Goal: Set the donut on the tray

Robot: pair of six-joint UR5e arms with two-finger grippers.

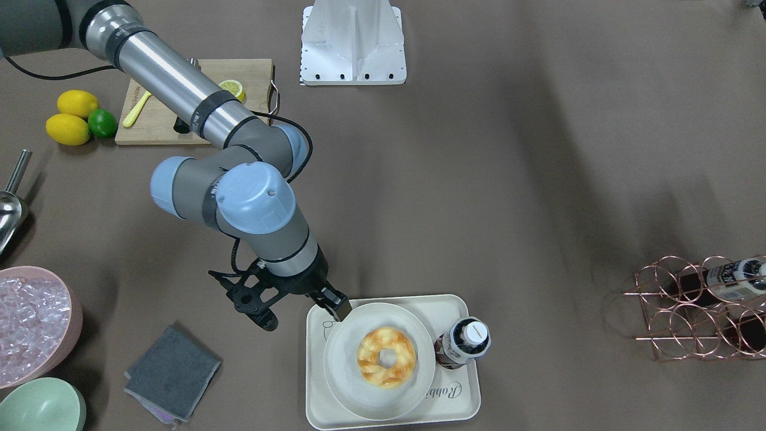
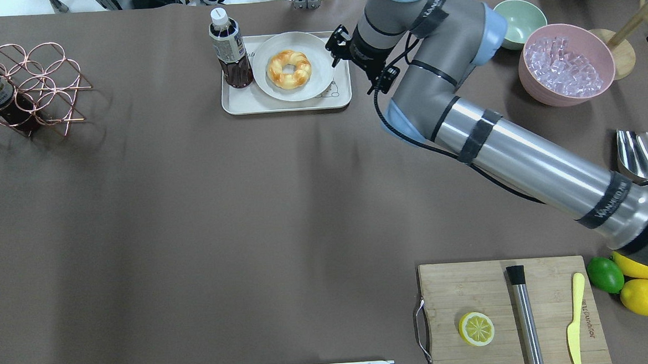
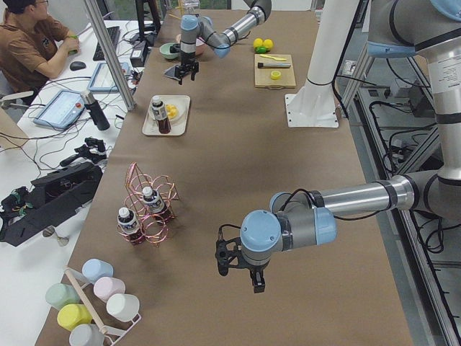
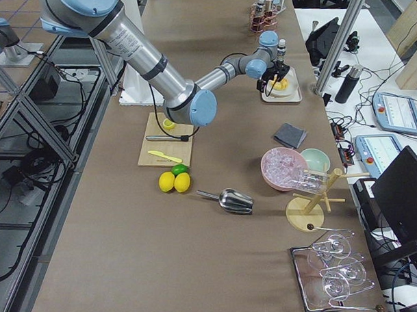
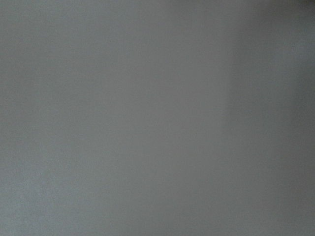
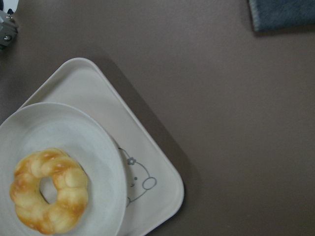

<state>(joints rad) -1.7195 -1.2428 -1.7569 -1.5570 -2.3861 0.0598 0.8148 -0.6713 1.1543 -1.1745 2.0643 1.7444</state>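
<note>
The donut, a golden braided ring, lies on a round off-white plate. The plate rests on the cream tray with the bear drawing and "Rabbit" script. They also show in the overhead view, donut and tray, and in the right wrist view, donut and tray. My right gripper hangs just over the plate's rim at the tray's corner. It looks open and holds nothing. My left gripper hovers over bare table far from the tray. I cannot tell its state.
A dark tea bottle stands on the tray beside the plate. A grey cloth, a pink bowl of ice and a green bowl lie near the right arm. A copper wire rack stands at the far side.
</note>
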